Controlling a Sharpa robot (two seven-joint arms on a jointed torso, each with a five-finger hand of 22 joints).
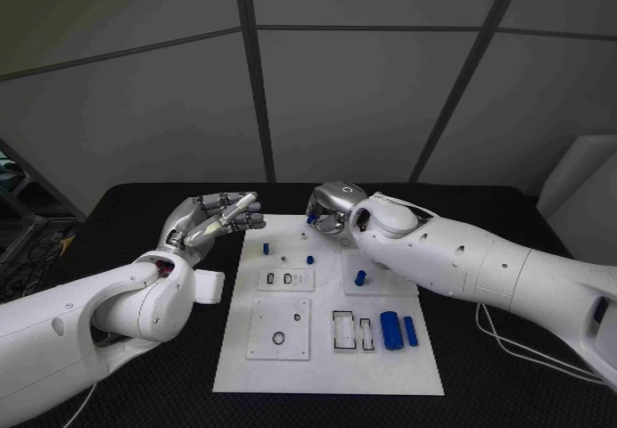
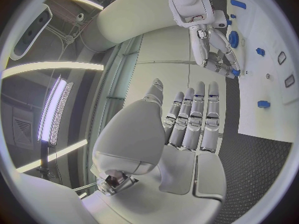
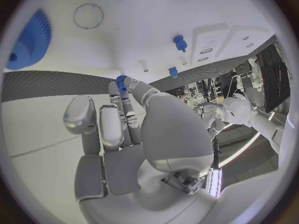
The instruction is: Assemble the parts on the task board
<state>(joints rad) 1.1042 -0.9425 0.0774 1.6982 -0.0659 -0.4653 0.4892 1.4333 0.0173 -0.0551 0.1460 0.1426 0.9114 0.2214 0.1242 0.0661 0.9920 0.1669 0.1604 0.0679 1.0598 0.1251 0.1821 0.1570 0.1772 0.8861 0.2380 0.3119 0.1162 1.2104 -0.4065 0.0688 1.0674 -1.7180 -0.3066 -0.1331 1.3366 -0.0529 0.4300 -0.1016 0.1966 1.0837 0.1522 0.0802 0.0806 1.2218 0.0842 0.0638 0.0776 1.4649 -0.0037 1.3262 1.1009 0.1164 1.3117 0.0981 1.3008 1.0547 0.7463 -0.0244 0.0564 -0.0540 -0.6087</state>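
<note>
The white task board [image 1: 328, 366] lies in the middle of the black table. My right hand [image 1: 332, 207] hovers over the board's far edge and pinches a small blue part [image 1: 313, 217] at its fingertips; the same blue part [image 3: 121, 79] shows above the board in the right wrist view. My left hand [image 1: 212, 221] is raised beside the board's far left corner, fingers partly curled and close together, holding nothing. In the left wrist view, my left hand's fingers [image 2: 193, 117] point toward the right hand [image 2: 215, 55]. A blue gear [image 3: 28, 40] lies flat on the board.
Two blue pegs [image 1: 267, 248] [image 1: 310, 259] stand on the board's far half, and a blue piece [image 1: 361, 278] stands right of them. Two blue cylinders [image 1: 390, 328] [image 1: 410, 331] lie near the right edge. A black ring [image 1: 279, 338] sits front left. Cables [image 1: 514, 343] trail at right.
</note>
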